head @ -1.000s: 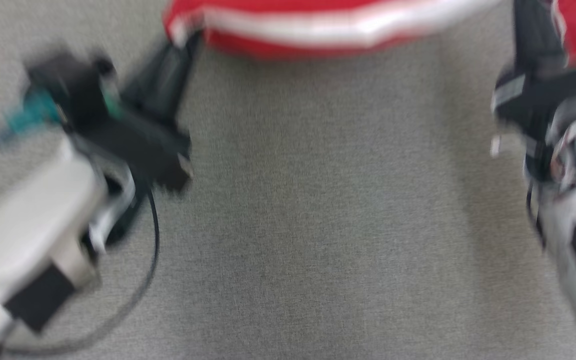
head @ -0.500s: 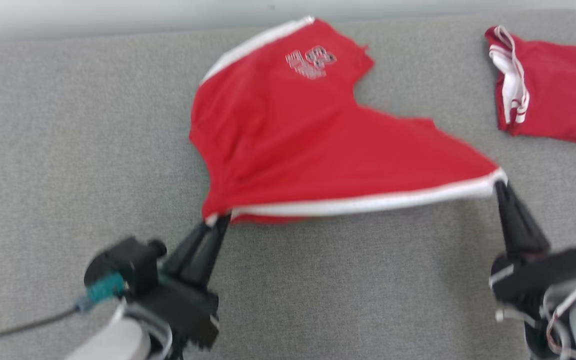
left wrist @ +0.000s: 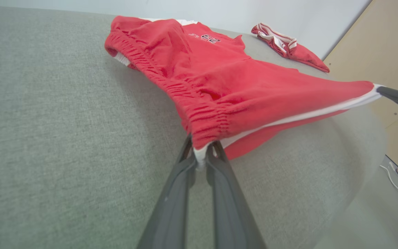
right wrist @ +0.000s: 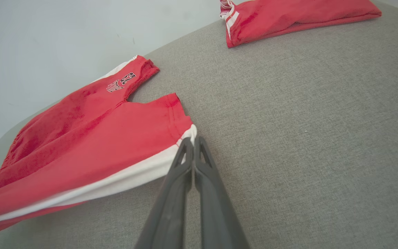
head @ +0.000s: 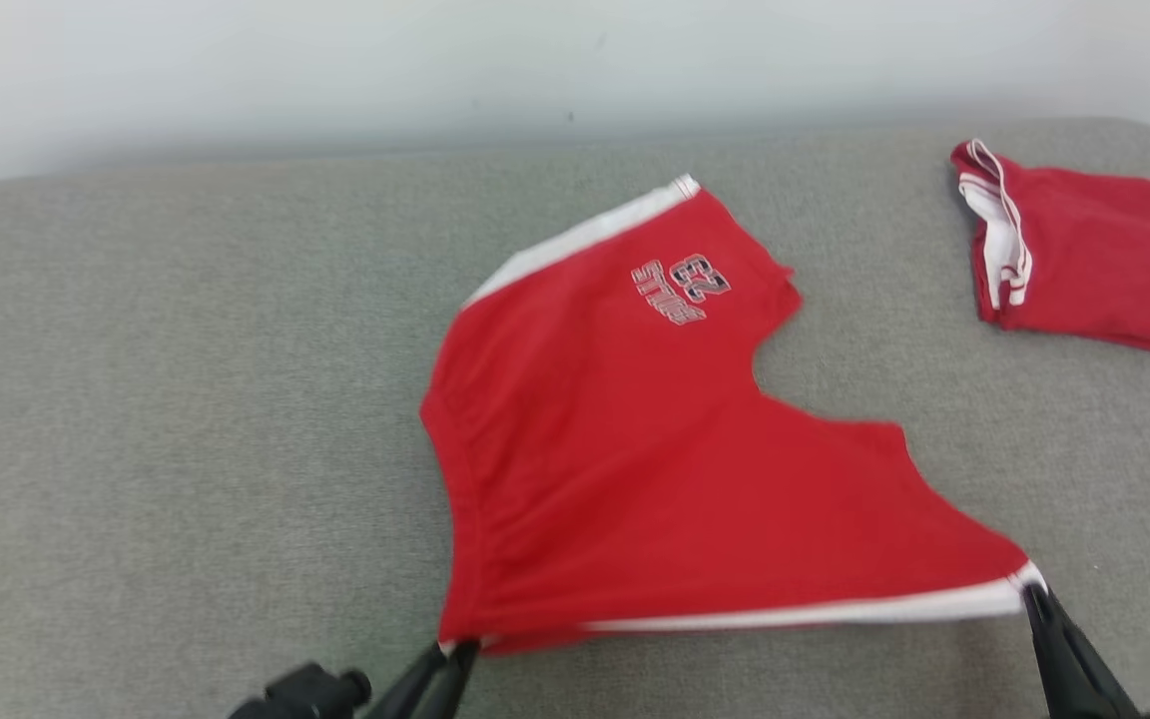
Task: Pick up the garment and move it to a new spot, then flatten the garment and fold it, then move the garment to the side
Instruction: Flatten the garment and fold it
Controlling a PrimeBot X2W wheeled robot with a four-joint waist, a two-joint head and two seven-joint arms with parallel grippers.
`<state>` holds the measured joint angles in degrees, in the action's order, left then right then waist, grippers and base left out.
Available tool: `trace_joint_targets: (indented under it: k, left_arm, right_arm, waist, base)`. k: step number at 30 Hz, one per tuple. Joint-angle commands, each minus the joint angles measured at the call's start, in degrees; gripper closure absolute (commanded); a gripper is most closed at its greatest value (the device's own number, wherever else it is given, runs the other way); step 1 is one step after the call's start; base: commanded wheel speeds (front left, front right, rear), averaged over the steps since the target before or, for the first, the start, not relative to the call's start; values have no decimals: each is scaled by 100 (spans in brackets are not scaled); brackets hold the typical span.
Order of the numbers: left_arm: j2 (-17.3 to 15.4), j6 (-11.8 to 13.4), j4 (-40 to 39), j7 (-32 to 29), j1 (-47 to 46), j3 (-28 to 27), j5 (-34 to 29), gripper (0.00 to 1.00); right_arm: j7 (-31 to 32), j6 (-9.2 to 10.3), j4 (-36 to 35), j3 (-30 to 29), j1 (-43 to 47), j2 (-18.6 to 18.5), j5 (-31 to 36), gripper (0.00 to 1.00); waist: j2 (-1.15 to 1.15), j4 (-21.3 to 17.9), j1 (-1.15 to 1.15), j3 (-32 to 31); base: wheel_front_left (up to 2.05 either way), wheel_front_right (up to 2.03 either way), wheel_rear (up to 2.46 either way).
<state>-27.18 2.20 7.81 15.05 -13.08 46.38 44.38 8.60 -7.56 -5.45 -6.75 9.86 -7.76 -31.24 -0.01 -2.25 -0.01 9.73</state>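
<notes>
Since half a second ago the whole head view has shifted, so the camera has moved. The shorts (head: 655,469) now sit lower in the frame, and more of the pale wall (head: 335,70) is seen at the top. The picture is also sharper than before. Both grips look the same as then.

The shorts occupy the centre of the head view, from the upper middle down to the bottom edge. They are bright red, of a soft, matt cloth. A white stripe (head: 815,611) runs along their lower edge, and another white band follows the upper left edge. A small black-and-white print (head: 680,290) sits near the top, beside the notch between the two legs. The waistband (left wrist: 192,103) is elastic and gathered in many fine wrinkles.

The left gripper (head: 460,649), at the bottom left of centre, has its fingers closed on the waistband corner. The right gripper (head: 1034,594), at the lower right, has its fingers pressed together on the leg corner where the stripe ends. Between them the near edge is stretched straight and lifted a little, while the far leg rests on the surface (head: 186,399).

That surface is grey, with a coarse woven texture and rounded corners. A second garment (head: 1084,260), red with white trim and folded, lies at the upper right, well apart from the shorts.
</notes>
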Motion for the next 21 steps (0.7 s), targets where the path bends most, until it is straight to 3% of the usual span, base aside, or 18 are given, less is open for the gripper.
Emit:
trace_joint_targets:
  k: [1, 10, 21]
  left_arm:
    - [7, -28, 58, 16, 147, 4, -102, 100]
    - [179, -154, 165, 17, 447, -219, -335, 100]
    - [443, -364, -49, 16, 108, -319, -748, 100]
  right_arm:
    - [27, 16, -65, -100, 144, 54, -17, 100]
    - [207, 17, -377, -304, 838, 210, 67, 100]
    - [435, 16, -520, -353, -366, -253, 12, 100]
  waist:
    - [1, 106, 1, -122]
    - [1, 225, 1, -66]
    - [1, 442, 1, 156]
  base:
    - [0, 0, 0]
    - [0, 0, 0]
    - [0, 0, 0]
